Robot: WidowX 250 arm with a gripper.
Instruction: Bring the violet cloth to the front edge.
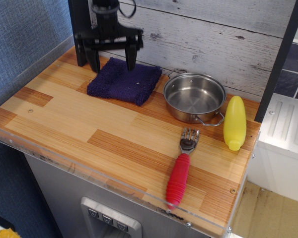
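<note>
Hovering with jaws spread wide, my gripper (112, 60) hangs over the back part of the violet cloth (124, 81), fingertips near or at its far edge. The cloth lies flat at about 11 o'clock on the countertop, by the back wall, well apart from the front edge (104, 179). A steel pot (194, 96) sits just beside it at 3 o'clock.
</note>
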